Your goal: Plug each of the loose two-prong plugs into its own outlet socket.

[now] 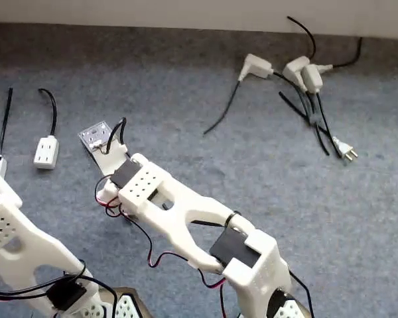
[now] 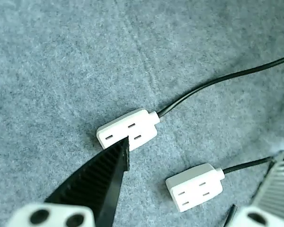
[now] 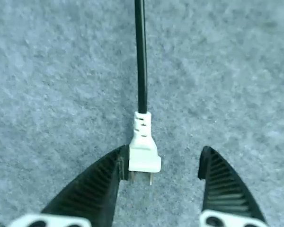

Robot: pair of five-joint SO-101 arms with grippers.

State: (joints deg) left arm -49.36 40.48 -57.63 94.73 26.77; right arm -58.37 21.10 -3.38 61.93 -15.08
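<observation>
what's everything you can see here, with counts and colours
outlet sockets: 2, white with black cords, on the carpet under the left claw
two-prong plugs: 2, white, one inside the open right claw, one at the far right
other cord ends: 3, white, among tangled black cords at the far edge
carpet: 1, grey-blue, under everything
left claw: 1, black and white, open above the sockets
right claw: 1, black and white, open around a plug

We find a wide stretch of bare carpet [image 1: 272,192] between the right arm [image 1: 179,205] and the tangle of plugs and cords [image 1: 310,76] near the far right corner. Inside the right gripper [image 3: 164,151], the plug [image 3: 144,158] touches one finger [image 3: 104,179], leaving an open gap beside the other.
</observation>
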